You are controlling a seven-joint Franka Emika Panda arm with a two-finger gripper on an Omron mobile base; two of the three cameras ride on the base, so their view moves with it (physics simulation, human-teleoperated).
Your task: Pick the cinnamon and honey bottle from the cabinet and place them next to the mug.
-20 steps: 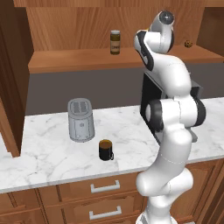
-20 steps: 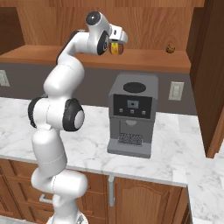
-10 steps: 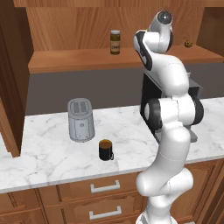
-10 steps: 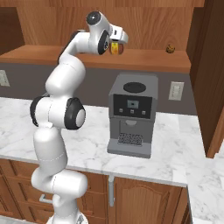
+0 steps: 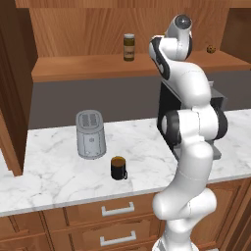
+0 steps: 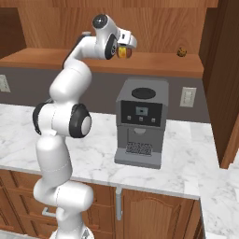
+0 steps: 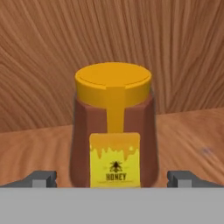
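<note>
Where the cabinet (image 5: 88, 73) shelf runs, honey bottle (image 7: 113, 127) stands upright.

Mug (image 5: 118, 167) right of toaster (image 5: 90, 134)

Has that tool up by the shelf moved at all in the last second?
Yes, slightly. In the right base view the tool has sunk toward the cabinet shelf, measured against the coffee machine below, and stands open around the honey bottle.
</note>
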